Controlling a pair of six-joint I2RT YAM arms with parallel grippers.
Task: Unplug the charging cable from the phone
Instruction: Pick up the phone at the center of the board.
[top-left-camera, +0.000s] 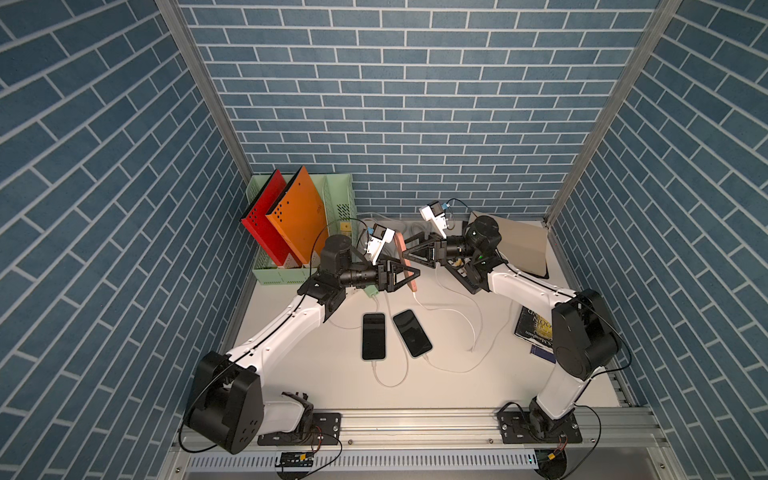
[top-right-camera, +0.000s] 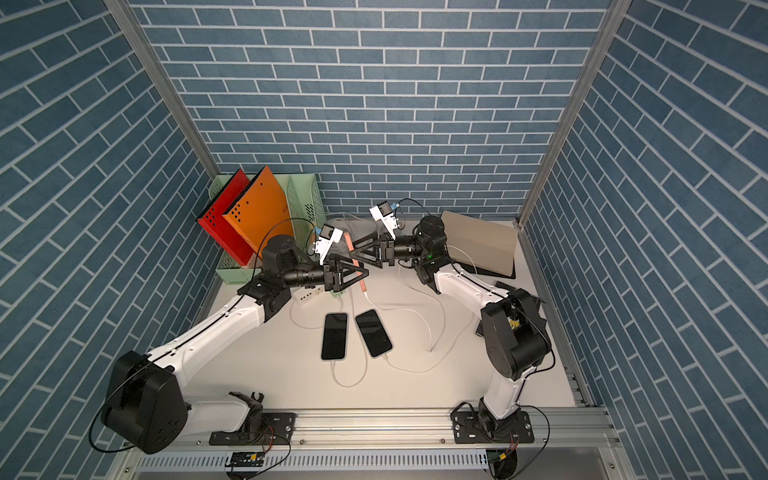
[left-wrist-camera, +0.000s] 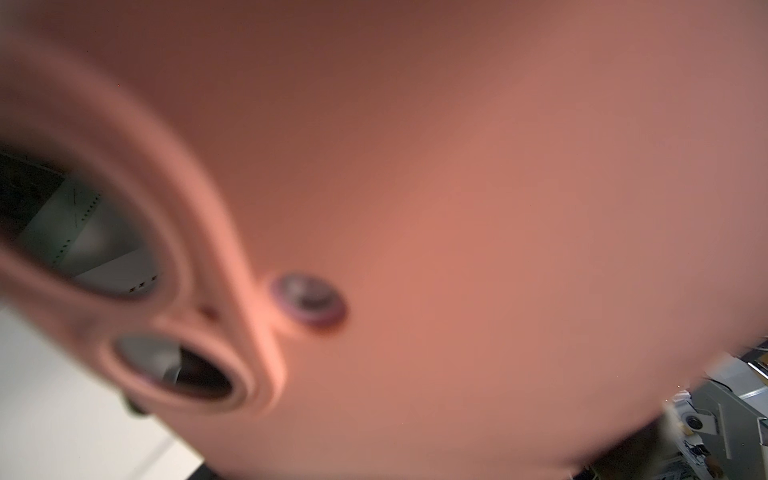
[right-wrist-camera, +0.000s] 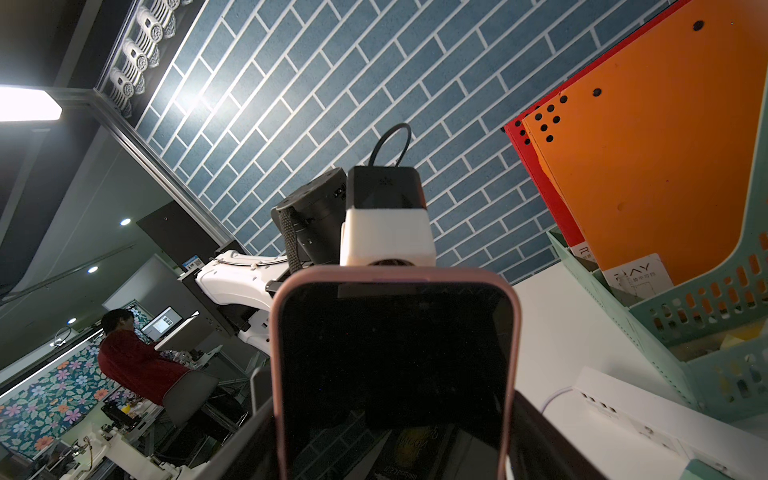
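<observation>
**While Held Aloft, Not Yet Unplugged**

Though clamped across its width by the right gripper (top-left-camera: 409, 250), dark fingers (right-wrist-camera: 540, 444) flanking both edges, less plain at the left gripper (top-left-camera: 411, 273): jaws set about the lower half of the phone (right-wrist-camera: 395, 365), contact or gap impossible to tell. Only blurred pink case back and lens rings in the left wrist view. Raised off the table (top-left-camera: 457, 382), tilted on end; black screen, pink case; white charging cable (top-left-camera: 444, 308) running from the lower end down to the tabletop.
</observation>
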